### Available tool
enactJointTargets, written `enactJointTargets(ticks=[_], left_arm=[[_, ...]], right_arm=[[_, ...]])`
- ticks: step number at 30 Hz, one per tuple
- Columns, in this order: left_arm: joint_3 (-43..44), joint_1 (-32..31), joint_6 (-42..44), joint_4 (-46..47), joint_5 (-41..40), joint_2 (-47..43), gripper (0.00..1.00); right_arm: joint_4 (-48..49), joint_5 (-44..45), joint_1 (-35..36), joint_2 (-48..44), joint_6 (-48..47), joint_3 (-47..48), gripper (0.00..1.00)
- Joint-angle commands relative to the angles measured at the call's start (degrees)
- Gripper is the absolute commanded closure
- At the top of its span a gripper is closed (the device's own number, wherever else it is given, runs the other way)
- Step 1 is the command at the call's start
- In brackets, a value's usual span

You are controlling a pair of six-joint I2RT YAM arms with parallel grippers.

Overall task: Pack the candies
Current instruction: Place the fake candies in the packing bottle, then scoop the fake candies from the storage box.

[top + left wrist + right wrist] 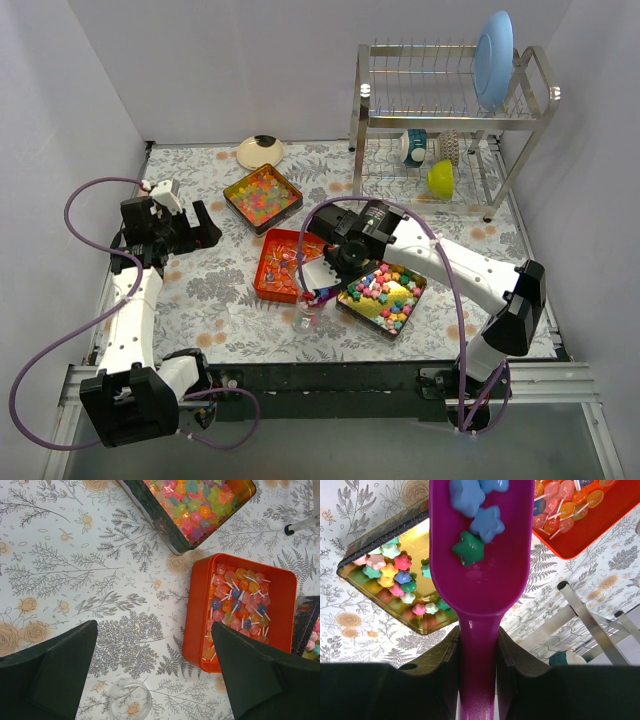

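— Table (pixel 200 290) count?
— Three trays (pixel 270 286) hold candies (pixel 263 194); one purple scoop (pixel 477 580) carries several more.
— Grippers?
— Right gripper (pixel 477 647) clamps the scoop handle; left gripper (pixel 154 630) hangs, fingers apart, empty.

The top edge crops the scoop (pixel 479 580) and uppermost candies (pixel 466 495).

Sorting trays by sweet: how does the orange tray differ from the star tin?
The orange tray holds round sweets on white sticks; the tin holds star pieces. The tray is orange all over; the tin is dark outside, gold inside. Both are shallow, open and partly bare.
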Motion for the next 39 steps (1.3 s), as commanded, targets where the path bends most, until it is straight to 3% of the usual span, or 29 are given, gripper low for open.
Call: enactJointTargets(ticks=[1,15,20,23,27,28,31,39], left_arm=[[-0.58,0.53,-0.15,0.67,1.84,-1.72,0.02],[0.39,0.97,0.55,0.67,7.02,-0.93,0.02],[-0.14,0.62,1.17,1.20,13.41,-1.19,0.03],[0.39,-0.08,0.03,3.39,19.22,-1.37,0.08],[2.93,-2.63,-3.84,6.73,29.93,1.09,0.33],[4.51,-3.76,-4.63,7.61,31.35,2.14,0.57],[6.97,-8.78,-6.03,8.66,34.87,6.10,1.00],[12.60,-18.53,-7.80,9.73,38.75,17.77,1.00]], right_arm=[[-1.37,3.36,1.19,-0.48,-2.33,1.96,0.99],[-1.19,7.93,4.35,-2.59,-5.23,2.75,0.99],[-0.76,4.95,2.60,-3.73,1.07,6.52,0.99],[0.47,1.70,-1.44,-3.82,6.87,8.02,0.99],[3.37,-4.10,-8.82,-3.39,14.52,5.92,0.99],[4.42,-4.46,-11.09,-2.95,16.02,4.52,0.99],[7.24,-7.79,-14.09,-1.55,19.64,4.94,0.99],[9.00,-11.93,-14.46,5.30,22.45,15.13,0.99]])
